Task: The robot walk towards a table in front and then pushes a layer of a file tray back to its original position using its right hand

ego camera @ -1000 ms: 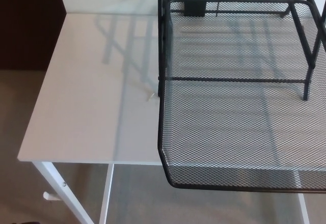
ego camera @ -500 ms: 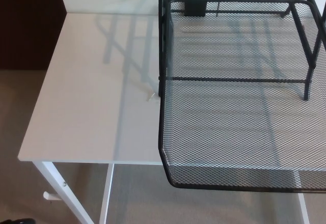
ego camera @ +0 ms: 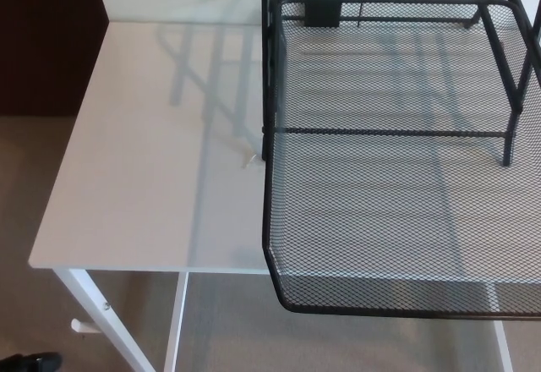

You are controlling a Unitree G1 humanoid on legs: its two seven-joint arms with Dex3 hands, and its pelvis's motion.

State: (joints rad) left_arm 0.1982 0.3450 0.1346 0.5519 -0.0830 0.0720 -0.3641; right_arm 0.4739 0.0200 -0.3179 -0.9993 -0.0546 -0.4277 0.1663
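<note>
One mesh tray layer [ego camera: 389, 220] overhangs the one white table [ego camera: 144, 177]; a black gripper fingertip is visible at the bottom left.

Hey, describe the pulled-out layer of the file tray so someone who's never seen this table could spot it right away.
Start at the white table and look to its right half, where a black metal rack frame stands. The pulled-out layer is the wide black mesh tray that slides forward out of that frame. Its front rim juts past the table's near edge and hangs over the floor, unlike the frame's thin bare bars.
</note>
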